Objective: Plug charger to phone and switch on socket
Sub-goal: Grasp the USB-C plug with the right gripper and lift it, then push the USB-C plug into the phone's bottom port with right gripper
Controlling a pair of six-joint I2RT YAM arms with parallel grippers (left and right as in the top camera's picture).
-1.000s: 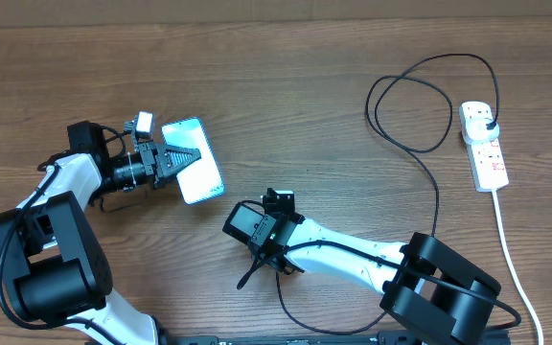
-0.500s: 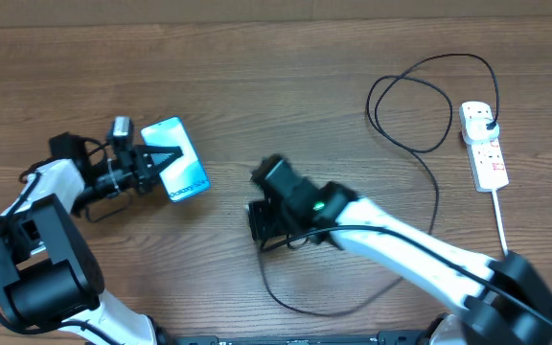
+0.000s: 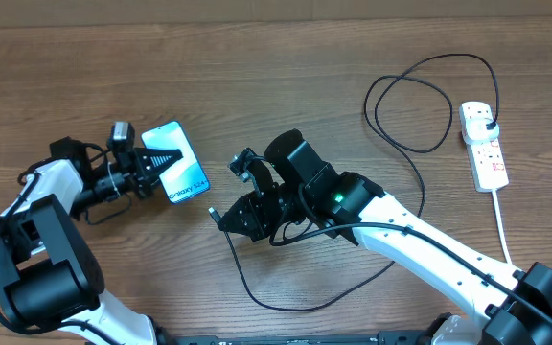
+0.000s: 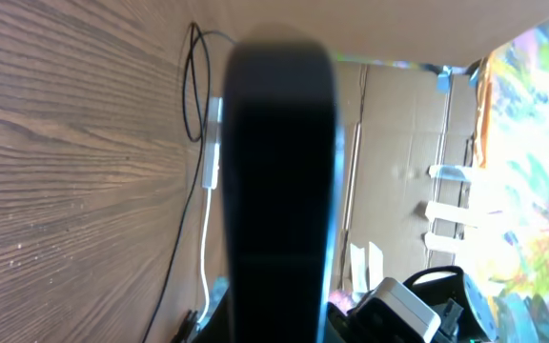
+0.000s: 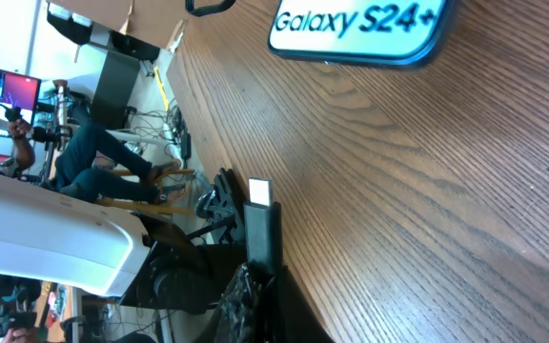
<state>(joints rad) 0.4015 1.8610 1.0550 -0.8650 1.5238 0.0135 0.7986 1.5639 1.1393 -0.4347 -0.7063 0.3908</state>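
With our left fingers clamped on the phone at the worktop's left and our right fingers pinching the charger by its plug tip nearby, we risk jabbing past the port, since the tip looks offset from the phone's end.

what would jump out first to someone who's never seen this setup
The blue-screened phone sits left of centre, gripped by the left hand. Just to its right, the right hand holds the plug tip of the charger aimed toward it. The black cable loops away to the white socket at the far right edge.
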